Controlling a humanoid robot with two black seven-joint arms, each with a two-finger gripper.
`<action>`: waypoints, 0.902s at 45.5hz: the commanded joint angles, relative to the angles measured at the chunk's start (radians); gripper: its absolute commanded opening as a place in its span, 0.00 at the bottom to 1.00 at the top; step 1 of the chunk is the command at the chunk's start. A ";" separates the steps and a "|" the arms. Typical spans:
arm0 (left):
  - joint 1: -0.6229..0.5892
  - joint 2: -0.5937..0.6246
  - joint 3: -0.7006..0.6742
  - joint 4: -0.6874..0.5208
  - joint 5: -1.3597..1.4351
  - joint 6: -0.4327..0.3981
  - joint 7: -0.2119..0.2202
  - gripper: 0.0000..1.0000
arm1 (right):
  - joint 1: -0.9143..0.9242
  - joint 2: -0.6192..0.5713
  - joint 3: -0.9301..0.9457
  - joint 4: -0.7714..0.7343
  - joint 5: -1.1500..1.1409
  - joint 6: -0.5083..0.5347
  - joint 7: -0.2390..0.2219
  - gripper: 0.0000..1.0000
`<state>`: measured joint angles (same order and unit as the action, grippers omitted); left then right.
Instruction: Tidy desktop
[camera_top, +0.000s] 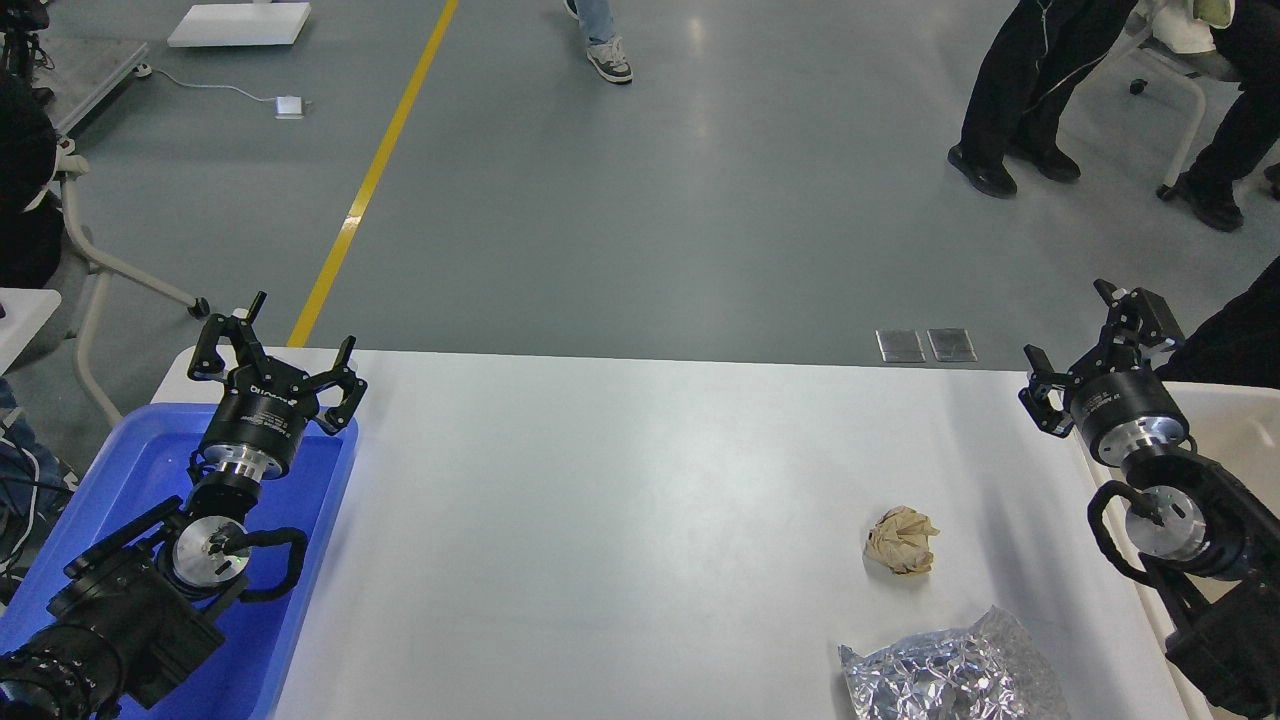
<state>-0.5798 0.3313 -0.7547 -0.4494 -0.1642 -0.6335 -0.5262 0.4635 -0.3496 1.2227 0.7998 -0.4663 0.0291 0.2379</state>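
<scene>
Foil bag (950, 675): crumpled, silver, at the table's near right edge.
Paper ball (902, 540): tan, crumpled, just beyond the foil.
Table (600, 500): white, wide, between blue tray (320, 520) at left and cream bin (1235, 430) at right.
Left gripper (300, 335): above tray's far end, fingers spread, empty.
Right gripper (1068, 338): over table's right edge, fingers spread, empty.

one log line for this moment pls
left gripper open over blue tray | right gripper open, empty | paper ball, foil bag on desktop
</scene>
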 joint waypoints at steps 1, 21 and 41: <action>0.000 0.000 0.000 0.000 0.000 0.000 0.000 1.00 | -0.002 -0.002 0.001 -0.001 0.000 0.000 0.001 1.00; 0.000 0.000 0.000 0.000 0.000 0.000 0.000 1.00 | 0.001 -0.042 0.001 0.001 0.000 0.000 0.001 1.00; 0.000 0.000 0.000 0.000 0.000 0.000 0.000 1.00 | 0.009 -0.061 0.003 0.009 0.000 0.002 0.008 1.00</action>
<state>-0.5798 0.3313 -0.7547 -0.4494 -0.1637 -0.6335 -0.5262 0.4670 -0.4022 1.2249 0.8041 -0.4663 0.0300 0.2425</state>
